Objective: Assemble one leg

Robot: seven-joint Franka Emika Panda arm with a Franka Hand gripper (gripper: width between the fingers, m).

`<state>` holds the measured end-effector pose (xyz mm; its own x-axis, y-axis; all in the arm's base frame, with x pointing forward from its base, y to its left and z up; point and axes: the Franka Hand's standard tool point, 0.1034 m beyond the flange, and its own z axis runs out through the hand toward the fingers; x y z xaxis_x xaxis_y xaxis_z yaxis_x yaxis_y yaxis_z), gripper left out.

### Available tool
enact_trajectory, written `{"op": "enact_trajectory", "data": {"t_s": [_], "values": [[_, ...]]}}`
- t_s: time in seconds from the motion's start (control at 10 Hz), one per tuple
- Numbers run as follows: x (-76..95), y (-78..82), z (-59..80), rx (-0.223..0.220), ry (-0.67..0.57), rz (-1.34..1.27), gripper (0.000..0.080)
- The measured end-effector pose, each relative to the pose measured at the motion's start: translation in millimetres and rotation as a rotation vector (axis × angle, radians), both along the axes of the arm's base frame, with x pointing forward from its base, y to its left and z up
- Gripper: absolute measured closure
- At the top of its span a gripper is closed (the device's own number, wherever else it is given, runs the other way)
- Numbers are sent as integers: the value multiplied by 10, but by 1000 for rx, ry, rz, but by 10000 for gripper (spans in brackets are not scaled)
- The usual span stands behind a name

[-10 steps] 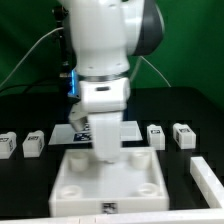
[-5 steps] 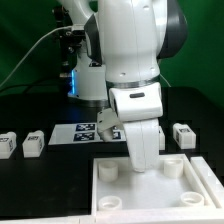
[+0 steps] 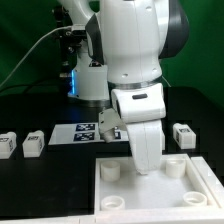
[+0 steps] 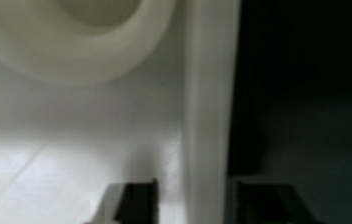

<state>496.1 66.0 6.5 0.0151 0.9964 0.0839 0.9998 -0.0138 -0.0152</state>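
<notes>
The big white square plate (image 3: 198, 186) with round corner sockets lies at the front of the exterior view, to the right of centre. My gripper (image 3: 147, 168) reaches down onto its far wall. In the wrist view my gripper (image 4: 187, 202) has one dark finger (image 4: 137, 203) on each side of the plate's upright wall (image 4: 199, 110), slightly open around it. One round socket (image 4: 84, 30) shows beyond. Four legs, small white blocks with tags, lie apart on the black table: two at the exterior view's left (image 3: 8, 145) (image 3: 34, 142) and two at its right (image 3: 184, 134).
The marker board (image 3: 86, 131) lies flat on the table behind the plate. A black stand with a blue light (image 3: 75, 82) and cables stands at the back, left of the arm. The arm's white body hides the table behind it.
Between one second and half a second ago the arm and the plate shifted together toward the exterior view's right. Since then both have moved slightly further right.
</notes>
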Motion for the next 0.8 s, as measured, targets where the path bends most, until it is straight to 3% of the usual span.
{"op": "enact_trajectory", "data": {"t_s": [0.1,0.2,0.3,0.4,0.5,0.8], "values": [[0,-3,-1,0,0,-1,524],[-1,-8,-2,0,1,-2,341],[-1,-11,-3,0,1,-3,220],[-2,-13,-4,0,1,-3,220],[-2,-15,-5,0,1,-3,163],[-2,-22,-6,-1,1,-4,151]]}}
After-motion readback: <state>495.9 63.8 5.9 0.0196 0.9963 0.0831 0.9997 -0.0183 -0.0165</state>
